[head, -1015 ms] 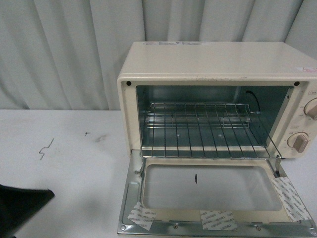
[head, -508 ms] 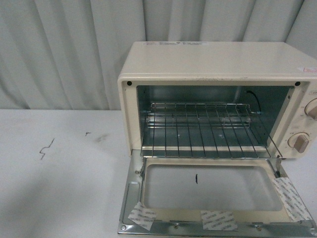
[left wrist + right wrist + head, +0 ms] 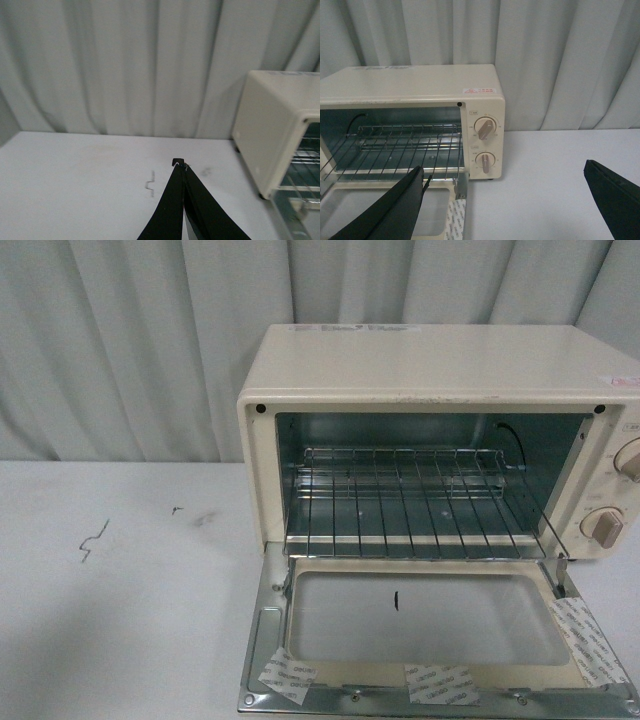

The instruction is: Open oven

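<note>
Oven (image 3: 430, 370) door (image 3: 430, 625) lay fully dropped; glass fragile, rigid, hinged. Right gripper (image 3: 515, 200) spread wide, empty, door just beside one finger. Left gripper (image 3: 182, 165) pinched closed, empty, oven well off.

1 oven (image 3: 420, 370), 1 wire rack (image 3: 420, 500), 2 knobs (image 3: 485, 129), 1 drop-down door (image 3: 430, 625), 3 tape strips (image 3: 440, 683), 2 grippers (image 3: 502, 200), 1 table (image 3: 120, 580), 1 curtain (image 3: 140, 340)

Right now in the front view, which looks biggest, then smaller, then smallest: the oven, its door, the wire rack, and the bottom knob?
1. The oven, biggest.
2. The door, folded down flat toward the camera, so nearness may enlarge it.
3. The wire rack, close behind the door in looks.
4. The bottom knob, clearly smallest.
</note>
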You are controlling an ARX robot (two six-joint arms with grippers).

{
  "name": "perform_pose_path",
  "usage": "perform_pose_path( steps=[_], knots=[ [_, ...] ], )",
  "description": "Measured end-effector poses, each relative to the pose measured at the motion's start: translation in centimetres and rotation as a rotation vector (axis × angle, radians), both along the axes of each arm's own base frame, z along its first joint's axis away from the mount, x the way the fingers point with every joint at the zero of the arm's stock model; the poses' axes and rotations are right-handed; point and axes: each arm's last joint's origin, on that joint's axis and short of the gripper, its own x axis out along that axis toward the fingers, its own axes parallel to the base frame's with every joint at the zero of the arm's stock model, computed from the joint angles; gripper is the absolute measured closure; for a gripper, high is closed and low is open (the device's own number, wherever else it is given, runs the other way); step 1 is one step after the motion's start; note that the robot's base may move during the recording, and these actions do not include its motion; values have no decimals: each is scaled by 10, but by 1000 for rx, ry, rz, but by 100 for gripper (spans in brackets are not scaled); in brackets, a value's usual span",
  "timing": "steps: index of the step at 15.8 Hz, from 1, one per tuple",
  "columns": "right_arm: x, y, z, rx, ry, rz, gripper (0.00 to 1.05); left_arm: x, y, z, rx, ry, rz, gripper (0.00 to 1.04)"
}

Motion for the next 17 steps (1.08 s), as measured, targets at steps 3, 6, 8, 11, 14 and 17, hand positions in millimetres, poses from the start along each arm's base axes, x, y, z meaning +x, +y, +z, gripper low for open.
perform_pose_path(
  steps=[3,6,8,11,14,17],
  knots=[
    [0,0,0,0,0,0,6,-9,-1,2,7,-9,-16,103],
    [0,0,0,0,0,0,6,-21,-1,1,7,-8,-16,103],
    [0,0,0,0,1,0,6,-31,-1,-1,8,-5,-17,103],
    [0,0,0,0,-1,0,6,-31,0,-2,8,7,-16,103],
    [0,0,0,0,0,0,6,-31,0,-2,7,7,-15,103],
    [0,0,0,0,0,0,6,-31,0,-2,8,-1,-15,103]
  ],
)
